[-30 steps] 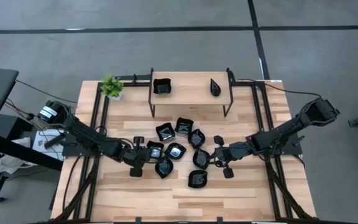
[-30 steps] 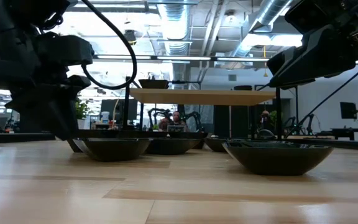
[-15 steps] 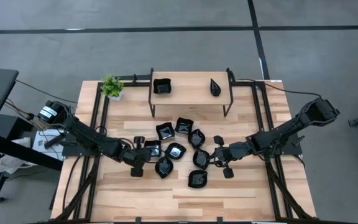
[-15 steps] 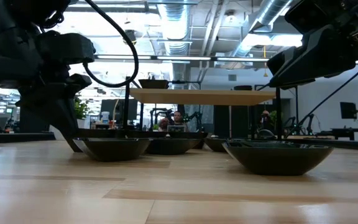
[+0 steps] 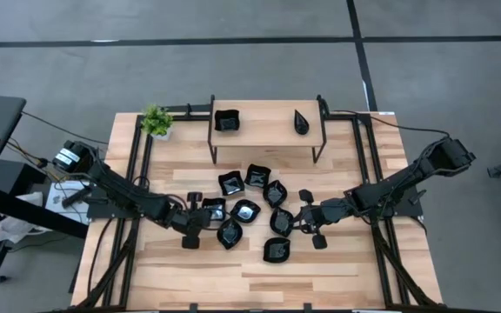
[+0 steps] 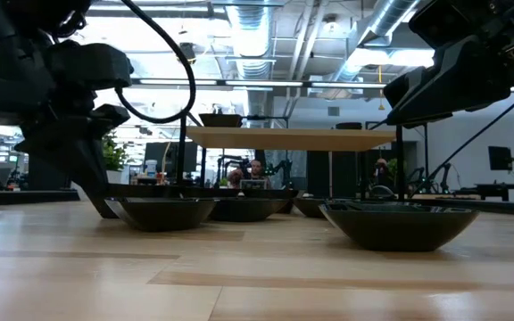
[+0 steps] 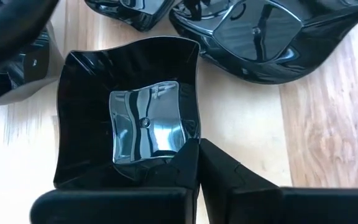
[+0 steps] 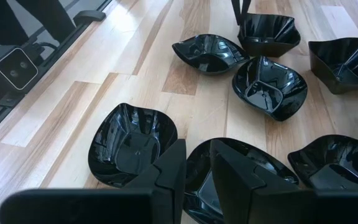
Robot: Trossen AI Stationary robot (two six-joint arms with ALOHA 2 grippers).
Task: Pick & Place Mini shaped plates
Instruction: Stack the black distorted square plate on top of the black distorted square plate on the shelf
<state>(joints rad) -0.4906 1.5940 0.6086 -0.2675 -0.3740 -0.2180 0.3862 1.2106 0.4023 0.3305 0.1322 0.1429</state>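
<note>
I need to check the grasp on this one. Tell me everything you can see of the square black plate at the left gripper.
The square plate is glossy black, plastic or glazed by its look, with a flat mirror-like square floor and flared, slightly wavy walls rising to pointed corners. It sits upright on the wooden table, at the left edge of the plate cluster. The left gripper is shut on its near rim, one finger inside the wall and one outside. A neighbouring plate lies close beside it; whether they touch is unclear.
</note>
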